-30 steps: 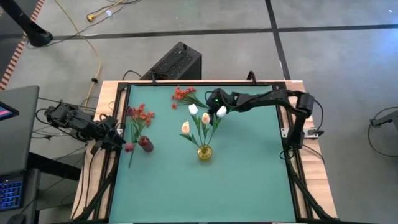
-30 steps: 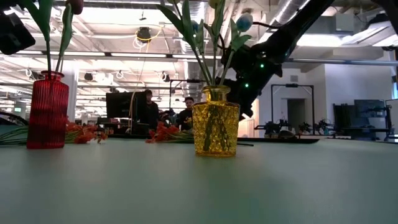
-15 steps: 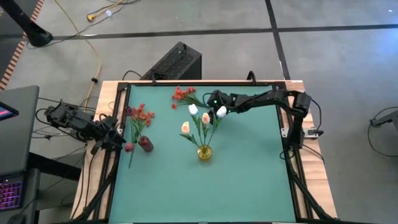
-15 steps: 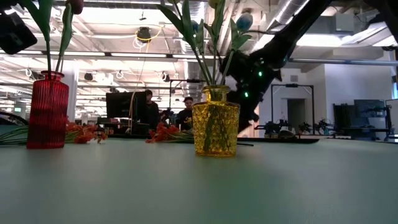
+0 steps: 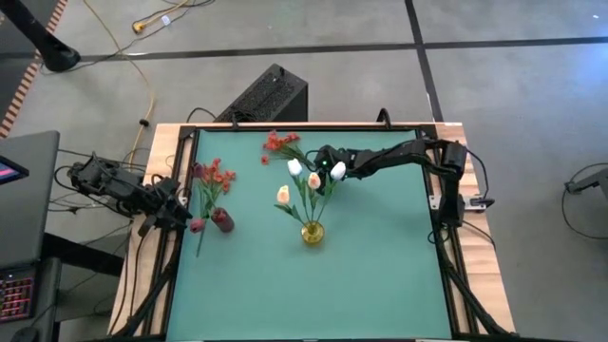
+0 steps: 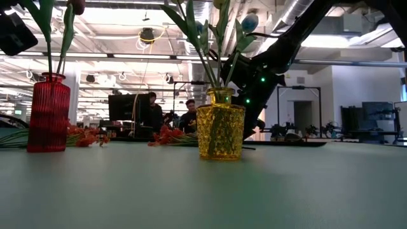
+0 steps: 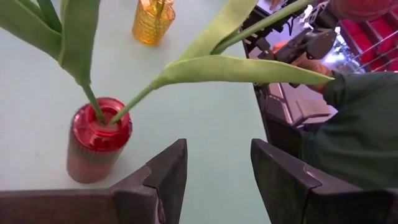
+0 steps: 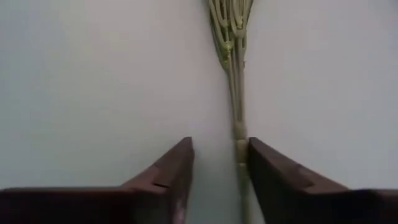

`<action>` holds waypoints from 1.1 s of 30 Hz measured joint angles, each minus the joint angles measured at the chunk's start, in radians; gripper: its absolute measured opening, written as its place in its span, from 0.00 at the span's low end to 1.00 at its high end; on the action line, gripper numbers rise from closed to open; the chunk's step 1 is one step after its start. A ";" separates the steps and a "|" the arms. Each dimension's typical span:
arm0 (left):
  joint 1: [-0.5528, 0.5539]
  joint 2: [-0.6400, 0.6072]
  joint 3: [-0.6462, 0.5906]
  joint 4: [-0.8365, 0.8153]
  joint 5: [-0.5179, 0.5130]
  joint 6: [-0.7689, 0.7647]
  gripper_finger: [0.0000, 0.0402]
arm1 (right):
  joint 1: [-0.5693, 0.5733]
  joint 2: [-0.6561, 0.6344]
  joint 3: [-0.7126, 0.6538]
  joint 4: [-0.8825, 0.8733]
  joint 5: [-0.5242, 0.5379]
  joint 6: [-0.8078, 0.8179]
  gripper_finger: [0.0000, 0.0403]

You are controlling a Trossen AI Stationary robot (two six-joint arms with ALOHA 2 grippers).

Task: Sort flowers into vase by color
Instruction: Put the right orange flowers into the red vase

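Reaching toward the far edge of the green table point(image 5: 380, 275), the right gripper point(image 8: 217, 163) hangs low with its fingers spread, a thin green stem point(image 8: 235, 93) lying on the mat between them and just inside one finger; nothing is gripped yet. That stem seems to belong to the red-orange flowers point(image 5: 278, 144) lying loose near the far edge, left of centre.

The sorting looks partly done. The yellow vase point(image 5: 313, 233) at the middle of the table already holds the white and peach tulips point(image 5: 313, 178). The red vase point(image 5: 222, 219) near the left edge holds green stalks topped by dark maroon buds. A second red-orange bunch point(image 5: 215, 177) shows by the left edge; whether it stands in the red vase or lies on the mat I cannot tell.

The left gripper point(image 7: 214, 163) waits at the left edge, fingers apart and empty, above the red vase.
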 joint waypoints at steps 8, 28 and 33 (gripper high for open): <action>0.000 0.000 0.000 -0.009 0.023 -0.061 0.41 | 0.008 -0.013 -0.002 -0.009 -0.005 0.003 0.06; 0.000 0.000 0.000 0.000 -0.058 -0.020 0.41 | 0.020 -0.137 -0.007 0.199 0.019 0.026 0.06; 0.000 0.005 0.033 0.005 -0.133 0.022 0.41 | 0.001 -0.223 -0.006 0.238 0.020 0.025 0.06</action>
